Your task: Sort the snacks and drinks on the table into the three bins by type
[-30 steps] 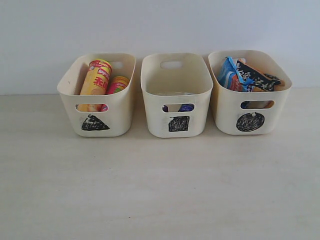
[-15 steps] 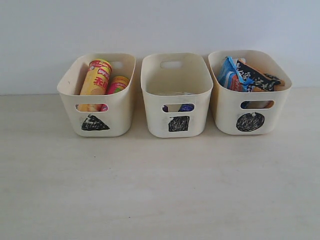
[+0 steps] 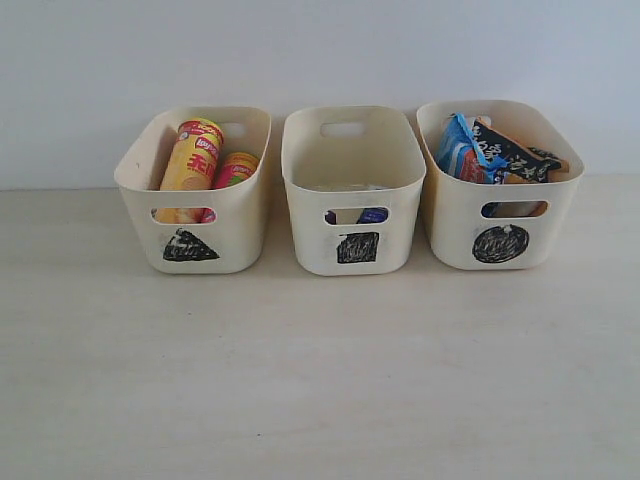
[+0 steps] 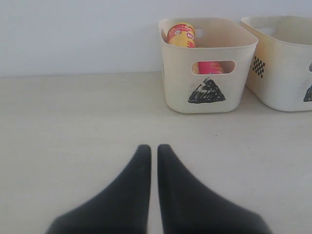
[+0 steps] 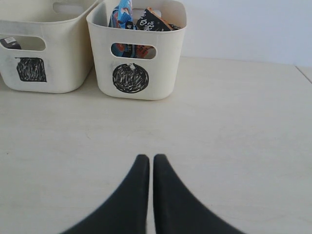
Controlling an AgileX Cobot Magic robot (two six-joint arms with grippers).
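Left fingers [image 4: 127, 195] and right fingers [image 5: 127, 200]: matte black, broad-based, tapering, rounded tips.

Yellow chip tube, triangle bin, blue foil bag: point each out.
yellow chip tube [image 3: 192, 158], exterior view, on its printed side
triangle bin [image 3: 245, 200], exterior view, on its bare front wall
blue foil bag [image 3: 453, 146], exterior view, on its upper blue part

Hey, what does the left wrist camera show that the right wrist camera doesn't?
Only the left wrist view: the triangle bin with the yellow chip tube and a pink tube in it, and the shut left gripper.
Only the right wrist view: the circle bin holding the blue foil bag and a dark printed bag, and the shut right gripper.
Both: the square bin, though the left wrist view catches just part of it, and the pale table.
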